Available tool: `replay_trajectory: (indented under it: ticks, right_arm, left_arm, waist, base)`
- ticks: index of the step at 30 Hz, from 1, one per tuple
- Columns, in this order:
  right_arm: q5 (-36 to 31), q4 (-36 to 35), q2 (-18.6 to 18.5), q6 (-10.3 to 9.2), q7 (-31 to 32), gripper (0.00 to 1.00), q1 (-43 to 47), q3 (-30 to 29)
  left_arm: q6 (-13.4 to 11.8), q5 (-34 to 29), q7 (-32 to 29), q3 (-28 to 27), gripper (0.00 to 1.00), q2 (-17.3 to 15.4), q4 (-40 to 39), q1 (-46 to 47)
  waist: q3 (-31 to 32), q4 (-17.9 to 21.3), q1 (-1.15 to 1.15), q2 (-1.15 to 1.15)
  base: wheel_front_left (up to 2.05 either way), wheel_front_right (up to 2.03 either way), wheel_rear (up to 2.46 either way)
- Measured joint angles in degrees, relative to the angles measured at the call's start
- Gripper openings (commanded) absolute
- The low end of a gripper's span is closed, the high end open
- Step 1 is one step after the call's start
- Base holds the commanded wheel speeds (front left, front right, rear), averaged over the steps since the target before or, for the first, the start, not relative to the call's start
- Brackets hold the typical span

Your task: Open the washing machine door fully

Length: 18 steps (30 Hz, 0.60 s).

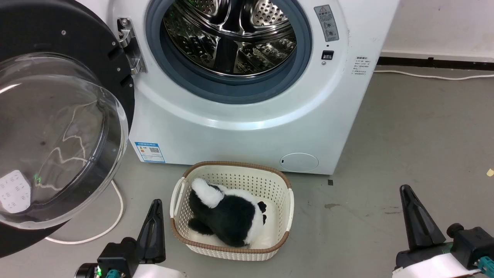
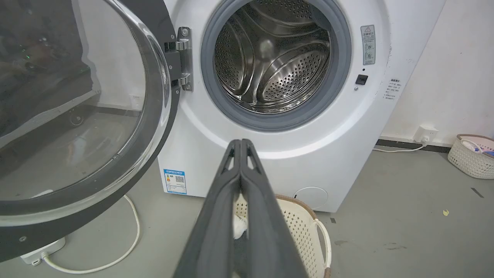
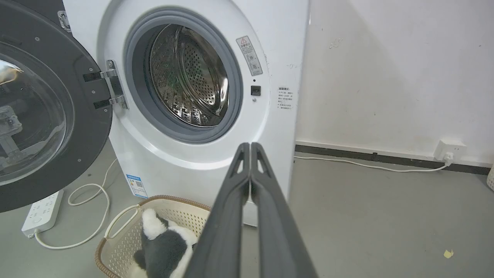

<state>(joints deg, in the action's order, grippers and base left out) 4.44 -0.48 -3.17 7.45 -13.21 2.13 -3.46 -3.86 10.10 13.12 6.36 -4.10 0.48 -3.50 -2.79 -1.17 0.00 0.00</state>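
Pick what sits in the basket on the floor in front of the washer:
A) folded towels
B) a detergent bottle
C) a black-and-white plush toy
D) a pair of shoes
C: a black-and-white plush toy lies inside the cream laundry basket, which stands on the floor just before the washing machine.

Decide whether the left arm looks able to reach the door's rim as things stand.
Probably yes. The left gripper, shut, sits low beside the door, which hangs open on that side. Nothing stands between them; the basket lies on the gripper's other side.
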Motion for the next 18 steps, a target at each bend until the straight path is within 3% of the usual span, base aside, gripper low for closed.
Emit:
replay_trajectory:
  ticks: [18]
  right_arm:
    - [-0.6, 0.0, 0.0, 0.0, 2.3, 0.0, -0.1, 0.5]
  left_arm:
    - [0.5, -1.9, -2.3, -1.3, 0.0, 0.1, 0.0, 0.1]
  waist:
    - [0.5, 0.2, 0.0, 0.0]
  base:
    - [0.0, 0.0, 0.0]
